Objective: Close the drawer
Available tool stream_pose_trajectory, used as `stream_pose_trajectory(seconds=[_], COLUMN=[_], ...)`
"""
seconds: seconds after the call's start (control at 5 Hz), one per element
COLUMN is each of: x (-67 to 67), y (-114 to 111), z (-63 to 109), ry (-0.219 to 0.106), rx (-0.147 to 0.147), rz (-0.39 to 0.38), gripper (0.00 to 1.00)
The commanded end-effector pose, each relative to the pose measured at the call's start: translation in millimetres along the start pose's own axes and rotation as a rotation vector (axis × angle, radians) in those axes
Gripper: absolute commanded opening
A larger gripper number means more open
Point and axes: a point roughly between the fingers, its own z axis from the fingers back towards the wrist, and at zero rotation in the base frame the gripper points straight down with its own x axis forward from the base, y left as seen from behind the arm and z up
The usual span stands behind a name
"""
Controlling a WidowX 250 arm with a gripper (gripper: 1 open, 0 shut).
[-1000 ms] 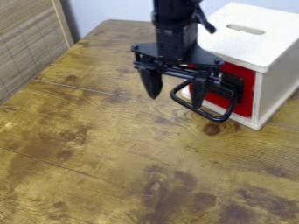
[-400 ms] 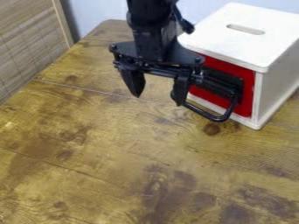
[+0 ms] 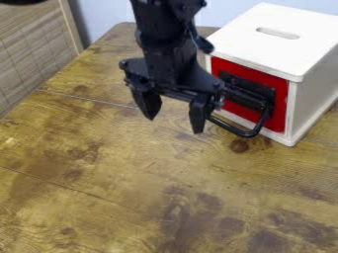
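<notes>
Drawer: red front (image 3: 280,117) at the face of the white cabinet (image 3: 280,38), which stands on the wooden desk (image 3: 119,188); it looks nearly or fully in, but I cannot tell whether it is seated.
Handle: black loop (image 3: 240,129), jutting out from the black panel (image 3: 248,91) toward the open desk.
My hand: black, two-fingered (image 3: 173,121), beside the handle on its outer side; fingers apart, with nothing between them.
Risk at the handle: a fingertip could slip inside the loop and draw the drawer outward as I move off; the cause would be passing too close to the bar.
Risk at the front: if a gap remains, it could go unnoticed, because my own arm and the handle hide part of the drawer's edge.
Risk in pushing: an off-centre shove could skew the drawer in its opening, pressure falling on one side of the loop.
Risk at the cabinet: too hard a push could slide the whole box across the desk instead of seating the drawer; I see nothing that fixes it down.
Brands and labels: none that I can make out on drawer, cabinet or hand.
Writing: none legible; the cabinet's top bears only a slot (image 3: 279,33).
</notes>
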Motion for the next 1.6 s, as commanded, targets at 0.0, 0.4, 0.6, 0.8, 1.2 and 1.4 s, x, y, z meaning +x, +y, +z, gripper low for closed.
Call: stream_pose_trajectory(seconds=[0.0,0.4,0.6,0.8,1.2,1.4], x=[7.8,26.4,32.2,33.4,27.6,23.8], y=[11.5,0.9,11.1,19.7,26.5,25.3], z=[29.6,15.4,16.2,15.1,11.7,15.4], ry=[-0.097,-0.072,-0.064,-0.06,-0.056,-0.055], rx=[-0.014,0.029,0.058,0.083,0.086,0.068], rz=[-0.027,0.073,0.16,0.242,0.29,0.258], gripper=[1.0,1.0,1.0,1.0,1.0,1.0])
